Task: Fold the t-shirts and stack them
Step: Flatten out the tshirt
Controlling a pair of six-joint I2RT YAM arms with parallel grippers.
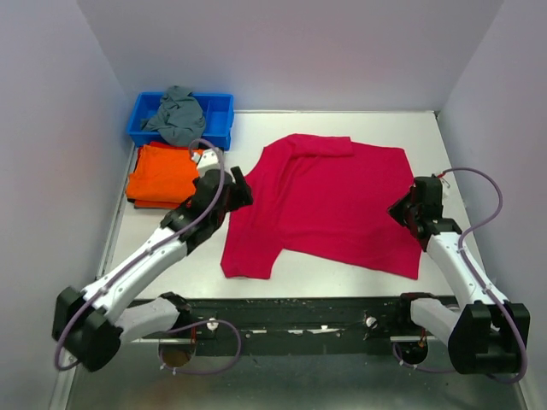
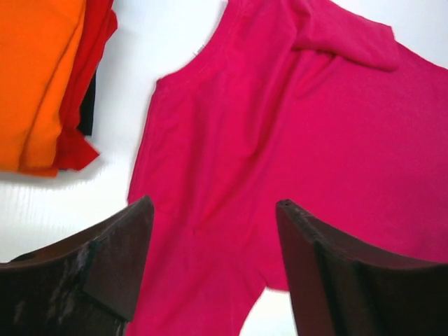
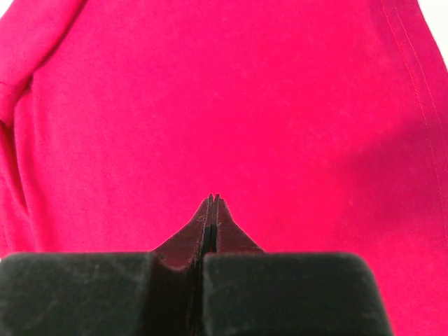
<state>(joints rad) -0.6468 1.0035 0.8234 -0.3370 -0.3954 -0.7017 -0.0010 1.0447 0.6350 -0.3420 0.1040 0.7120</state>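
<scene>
A crimson t-shirt (image 1: 329, 201) lies spread on the white table, one sleeve folded over at its far edge and a narrower part reaching toward the front left. My left gripper (image 1: 241, 190) is open and hovers over the shirt's left edge. In the left wrist view the shirt (image 2: 280, 126) fills the gap between its fingers (image 2: 112, 259). My right gripper (image 1: 399, 210) is shut over the shirt's right side. In the right wrist view its closed tips (image 3: 213, 200) sit above flat cloth (image 3: 210, 91), with nothing seen between them.
A folded stack topped by an orange shirt (image 1: 162, 175) lies left of the crimson shirt; it also shows in the left wrist view (image 2: 35, 77), with a red layer (image 2: 94, 56) beneath. A blue bin (image 1: 218, 120) holding a grey shirt (image 1: 178, 115) stands at the back left. Walls enclose the table.
</scene>
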